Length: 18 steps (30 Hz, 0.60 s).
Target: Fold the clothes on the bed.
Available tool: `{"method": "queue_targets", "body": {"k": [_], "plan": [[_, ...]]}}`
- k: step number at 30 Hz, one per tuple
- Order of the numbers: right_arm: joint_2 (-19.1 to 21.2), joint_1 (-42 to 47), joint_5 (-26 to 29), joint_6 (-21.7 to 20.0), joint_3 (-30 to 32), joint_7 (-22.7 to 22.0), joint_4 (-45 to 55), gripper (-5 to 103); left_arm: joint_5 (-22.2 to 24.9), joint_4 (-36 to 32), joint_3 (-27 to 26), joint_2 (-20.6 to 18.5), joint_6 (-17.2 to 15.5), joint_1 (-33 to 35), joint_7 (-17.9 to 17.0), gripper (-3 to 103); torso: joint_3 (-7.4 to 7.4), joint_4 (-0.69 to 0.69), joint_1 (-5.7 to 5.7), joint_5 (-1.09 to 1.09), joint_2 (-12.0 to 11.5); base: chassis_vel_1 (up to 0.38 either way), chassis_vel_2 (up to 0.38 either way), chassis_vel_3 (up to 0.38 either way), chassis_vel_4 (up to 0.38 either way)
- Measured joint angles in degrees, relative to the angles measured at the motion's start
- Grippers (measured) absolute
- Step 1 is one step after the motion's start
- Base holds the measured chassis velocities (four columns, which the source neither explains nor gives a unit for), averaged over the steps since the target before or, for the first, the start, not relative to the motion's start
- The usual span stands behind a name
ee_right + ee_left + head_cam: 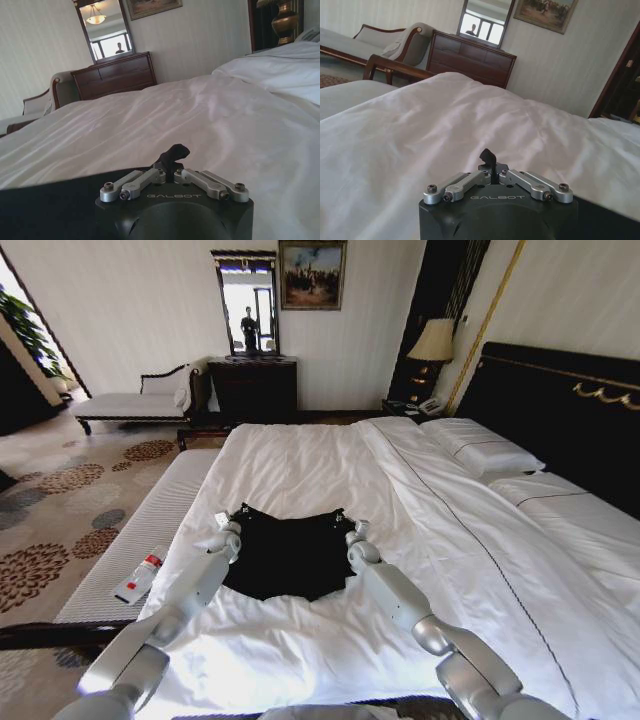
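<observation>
Head view gives me the bed (300, 465) across most of the frame, white duvet rumpled, two pillows (480, 450) at the far right against the dark headboard (560, 410) with its gold trim. Along the bed's left side runs the grey upholstered bench (150, 530), with a small white and red object (140, 578) lying on its near end. Farther off on the left stands the pale chaise (130, 402), then the dark wood dresser (252, 388) with a mirror (248, 302) above it and a framed painting (312, 274) beside that; a lit lamp (432, 342) sits at the far right corner. On the near middle of the duvet lies the black T-shirt (288, 555), spread out but uneven, its far edge drawn up into two corners. My left gripper (228, 530) is at the far left corner and my right gripper (354, 536) at the far right corner, each arm reaching in from the near edge. In the left wrist view the fingers (489, 161) are pressed together on a pinch of black cloth, and in the right wrist view the fingers (172, 154) are likewise clamped on a bunched tuft of the shirt.
</observation>
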<state>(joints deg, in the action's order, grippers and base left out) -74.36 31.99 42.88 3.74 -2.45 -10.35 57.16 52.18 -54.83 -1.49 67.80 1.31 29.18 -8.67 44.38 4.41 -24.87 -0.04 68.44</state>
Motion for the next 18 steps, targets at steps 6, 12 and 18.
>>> {"method": "queue_targets", "body": {"k": [6, 12, 18], "plan": [[0.55, 3.38, -4.49, 0.40, -0.22, 0.18, 1.18, 2, -4.74, 0.08, -1.47, -0.11, 2.37, 5.13, 0.22, 2, 0.00, 0.00, 0.00, -0.01, 0.00, 0.000, 0.000, 0.000, 0.000], [0.88, 5.75, -7.80, 1.30, -0.56, -0.12, 4.72, 2, -5.76, -4.31, -1.71, -1.62, 2.99, 7.65, -0.34, 2, 0.00, 0.00, 0.00, 0.00, 0.00, 0.000, 0.000, 0.000, 0.000], [3.36, 12.05, -11.70, 3.28, 0.92, -1.20, 13.01, 2, -4.91, -12.33, -3.06, -4.58, 3.18, 12.03, -1.46, 2, 0.00, -0.01, 0.00, 0.00, 0.00, 0.000, 0.000, 0.000, 0.000]]}}
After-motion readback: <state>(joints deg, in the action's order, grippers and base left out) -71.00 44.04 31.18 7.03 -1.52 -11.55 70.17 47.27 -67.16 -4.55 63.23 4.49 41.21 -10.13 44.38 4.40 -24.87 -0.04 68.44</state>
